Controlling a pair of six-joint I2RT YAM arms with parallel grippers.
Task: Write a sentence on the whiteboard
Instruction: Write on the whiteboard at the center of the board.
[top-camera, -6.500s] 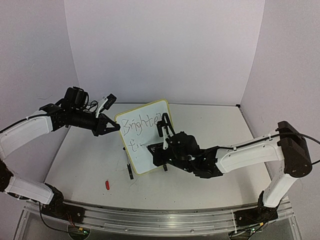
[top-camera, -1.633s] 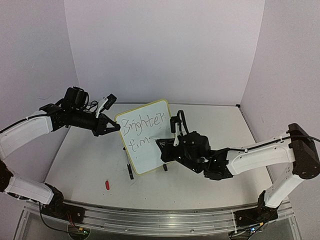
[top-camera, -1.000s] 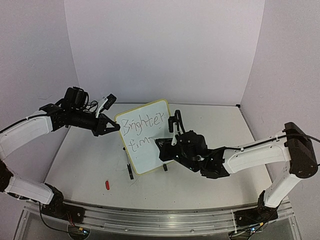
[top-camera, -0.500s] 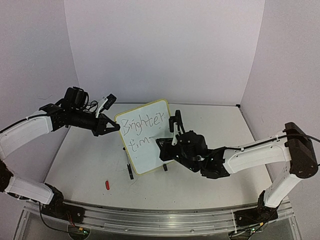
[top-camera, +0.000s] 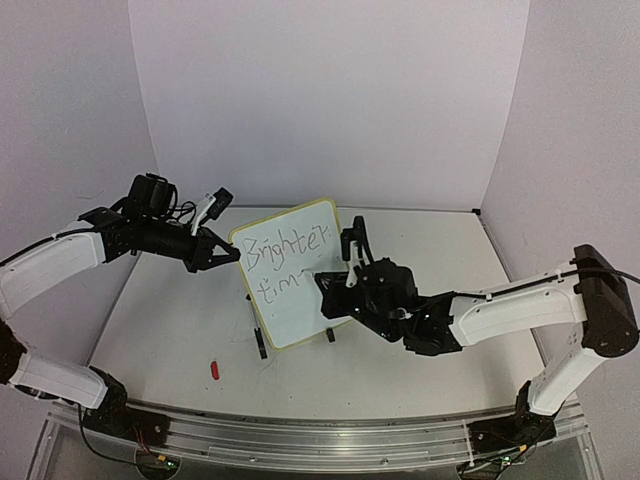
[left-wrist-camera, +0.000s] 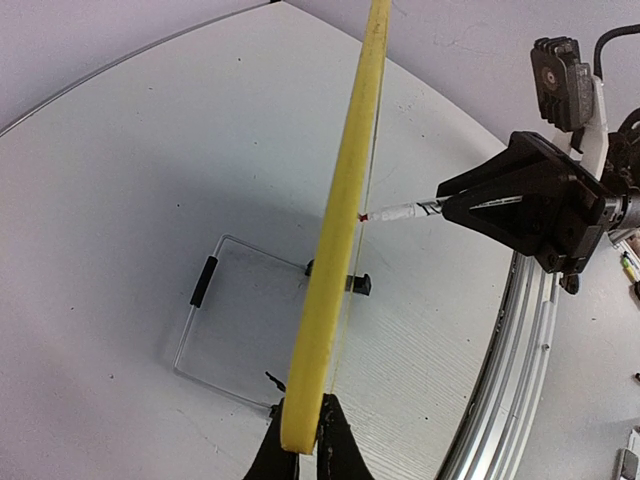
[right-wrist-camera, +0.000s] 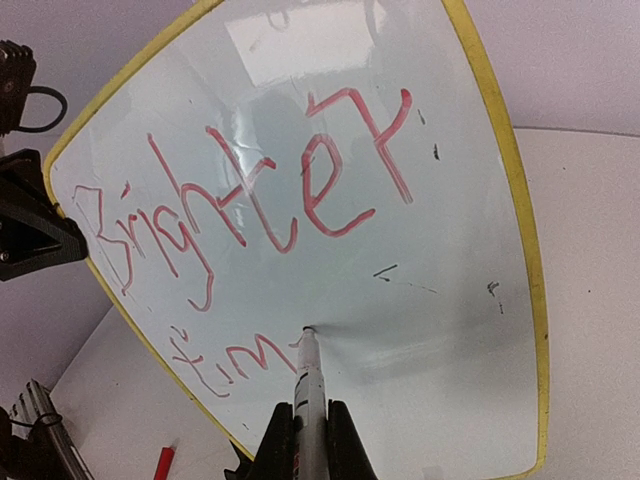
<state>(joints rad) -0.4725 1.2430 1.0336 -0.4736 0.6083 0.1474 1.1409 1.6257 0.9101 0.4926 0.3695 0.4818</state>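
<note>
At whiteboard (top-camera: 296, 316) side edge, L pincer (top-camera: 228, 254) clamped on.

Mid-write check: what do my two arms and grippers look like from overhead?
The left arm and right arm have white link shells, black joints and thin black cables. The left gripper and right gripper are black, tapering wedges, each with a white-bracketed camera above.
</note>
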